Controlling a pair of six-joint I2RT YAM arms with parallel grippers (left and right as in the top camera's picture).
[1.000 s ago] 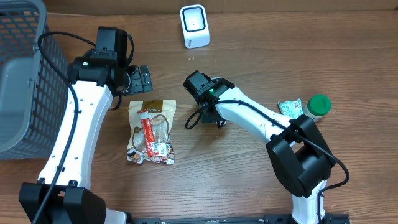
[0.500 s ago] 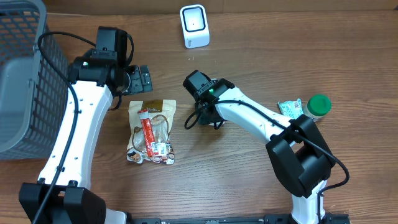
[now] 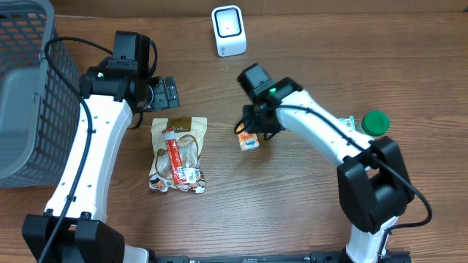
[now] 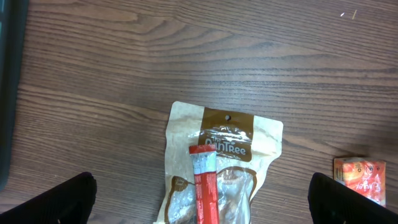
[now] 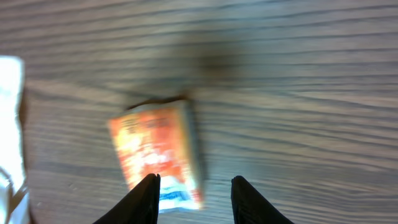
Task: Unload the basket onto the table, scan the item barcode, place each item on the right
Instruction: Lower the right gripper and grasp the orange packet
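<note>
Wooden table bears one pouch, one orange packet; left claw, right claw open, empty.

Right wrist view: orange packet is motion-blurred, print illegible. Left wrist view: snack pouch cut off at bottom edge.

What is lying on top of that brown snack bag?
A slim red packet lies lengthwise on the bag. Whatever is beneath the bag, against the table, is covered and cannot be seen.
</note>
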